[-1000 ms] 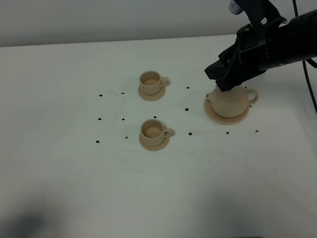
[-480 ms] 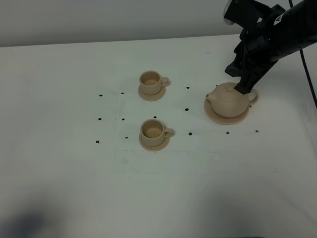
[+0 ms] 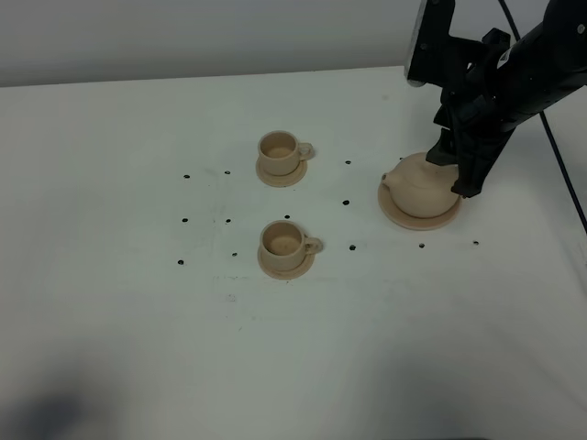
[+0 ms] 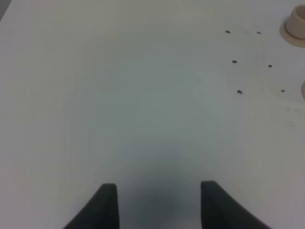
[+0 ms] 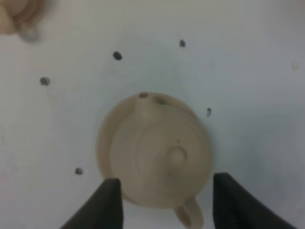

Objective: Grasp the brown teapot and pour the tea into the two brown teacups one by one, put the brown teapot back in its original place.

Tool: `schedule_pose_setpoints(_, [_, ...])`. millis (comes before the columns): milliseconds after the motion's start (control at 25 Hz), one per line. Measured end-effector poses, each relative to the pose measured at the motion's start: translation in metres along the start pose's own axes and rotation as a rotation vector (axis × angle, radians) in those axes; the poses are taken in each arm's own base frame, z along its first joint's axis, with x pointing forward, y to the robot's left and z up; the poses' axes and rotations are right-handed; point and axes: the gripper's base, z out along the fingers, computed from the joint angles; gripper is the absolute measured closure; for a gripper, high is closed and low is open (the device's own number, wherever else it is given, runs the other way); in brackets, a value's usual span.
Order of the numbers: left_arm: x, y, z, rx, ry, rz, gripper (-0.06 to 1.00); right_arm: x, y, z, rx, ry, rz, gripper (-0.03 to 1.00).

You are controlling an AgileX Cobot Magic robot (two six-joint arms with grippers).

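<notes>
The brown teapot [image 3: 418, 186] stands on its large saucer [image 3: 401, 217] at the right, spout pointing left. My right gripper [image 3: 456, 174] hangs over its handle side, open, and hides the handle in the high view. In the right wrist view the teapot [image 5: 159, 150] lies between and ahead of the two open fingers [image 5: 110, 202], with the handle [image 5: 189, 215] in the gap; nothing is gripped. The two brown teacups, far [image 3: 278, 148] and near [image 3: 282, 240], stand on small saucers left of the teapot. My left gripper [image 4: 159, 205] is open and empty over bare table.
Small black dots [image 3: 346, 203] mark the white table around the cups and the teapot. The edges of the two cup saucers [image 4: 291, 29] show in the left wrist view. A blurred cup [image 5: 16, 14] shows in a corner of the right wrist view.
My right arm has swung from over the teapot's lid to its handle side, with the wrist turned to point down. The teapot and the cups have not moved.
</notes>
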Motion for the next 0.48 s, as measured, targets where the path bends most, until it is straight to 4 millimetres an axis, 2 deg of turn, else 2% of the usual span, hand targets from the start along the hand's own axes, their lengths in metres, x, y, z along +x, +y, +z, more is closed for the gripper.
schedule_pose_setpoints(280, [0.000, 0.000, 0.000, 0.000, 0.000, 0.002, 0.52, 0.014, 0.002, 0.014, -0.088, 0.092, -0.116, 0.55])
schedule_pose_setpoints(480, [0.000, 0.000, 0.000, 0.000, 0.000, 0.002, 0.52, 0.026, -0.007, 0.014, -0.086, 0.092, -0.195, 0.55])
